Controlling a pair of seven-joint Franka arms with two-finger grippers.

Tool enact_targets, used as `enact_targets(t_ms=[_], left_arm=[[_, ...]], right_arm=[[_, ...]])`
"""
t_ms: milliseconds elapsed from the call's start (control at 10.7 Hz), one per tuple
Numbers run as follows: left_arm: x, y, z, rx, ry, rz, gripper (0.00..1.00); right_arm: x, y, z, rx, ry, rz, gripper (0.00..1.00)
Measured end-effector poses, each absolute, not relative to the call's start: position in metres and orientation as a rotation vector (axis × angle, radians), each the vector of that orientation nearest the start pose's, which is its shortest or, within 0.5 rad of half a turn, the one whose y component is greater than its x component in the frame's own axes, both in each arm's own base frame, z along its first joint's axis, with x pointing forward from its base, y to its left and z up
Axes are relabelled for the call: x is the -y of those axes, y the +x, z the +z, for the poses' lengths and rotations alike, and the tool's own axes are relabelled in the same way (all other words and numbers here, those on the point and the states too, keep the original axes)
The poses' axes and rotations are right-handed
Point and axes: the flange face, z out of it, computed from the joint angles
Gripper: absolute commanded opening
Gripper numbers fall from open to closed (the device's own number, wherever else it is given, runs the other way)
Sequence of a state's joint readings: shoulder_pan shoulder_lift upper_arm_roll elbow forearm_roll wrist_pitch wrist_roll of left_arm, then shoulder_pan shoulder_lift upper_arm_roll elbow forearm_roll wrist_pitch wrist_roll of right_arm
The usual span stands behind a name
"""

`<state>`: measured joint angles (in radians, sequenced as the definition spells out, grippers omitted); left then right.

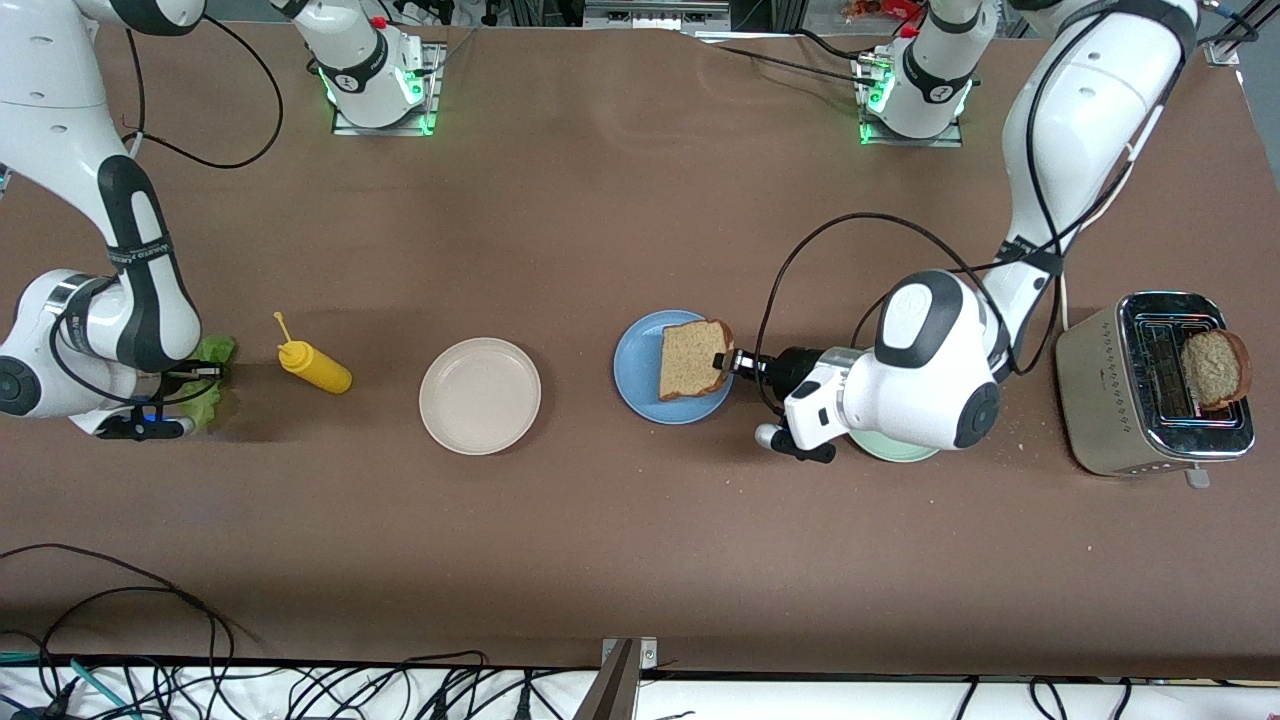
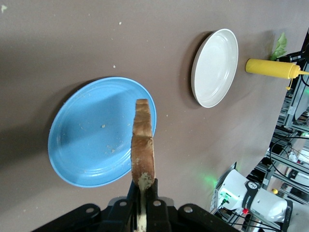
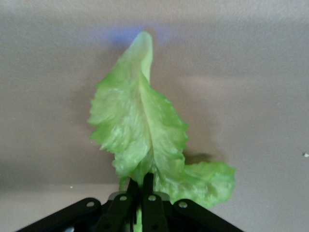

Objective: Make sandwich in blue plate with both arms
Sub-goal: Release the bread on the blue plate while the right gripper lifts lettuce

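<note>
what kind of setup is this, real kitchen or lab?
Most likely a robotics lab bench staged as a kitchen: two arm bases bolted to a bare brown table, loose cables along its edge, and props such as a toaster, a blue plate and a mustard bottle.

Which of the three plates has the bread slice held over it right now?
The blue plate: the left gripper holds a bread slice over it. The cream-white plate beside it has nothing on it, and the mint-green plate sits mostly hidden under the left arm.

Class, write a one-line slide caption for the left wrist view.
Left tool holds a bread slice edge-on over the blue plate.
</note>
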<state>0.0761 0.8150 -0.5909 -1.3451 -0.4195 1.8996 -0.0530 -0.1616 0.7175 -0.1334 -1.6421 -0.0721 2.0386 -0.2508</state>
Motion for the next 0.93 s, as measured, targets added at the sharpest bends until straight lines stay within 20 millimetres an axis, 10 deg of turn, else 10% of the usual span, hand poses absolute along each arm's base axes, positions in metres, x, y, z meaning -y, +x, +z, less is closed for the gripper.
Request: enact_targets(t_ms=[373, 560, 933], left_arm=[[0.291, 0.655, 0.237, 0.339, 2.211, -0.456, 0.0], [0.29, 0.652, 0.217, 0.399, 2.159, -0.435, 0.99], [0.274, 0.653, 0.187, 0.442, 2.141, -0.407, 1.0]], right_arm=[[0.181, 0.637, 0.219, 0.035, -3.155, 0.533, 0.0], [0.175, 0.643, 0.256, 0.04, -3.135, 0.574, 0.0], [0.143, 0.65, 0.339, 0.083, -3.091, 0.57, 0.0]])
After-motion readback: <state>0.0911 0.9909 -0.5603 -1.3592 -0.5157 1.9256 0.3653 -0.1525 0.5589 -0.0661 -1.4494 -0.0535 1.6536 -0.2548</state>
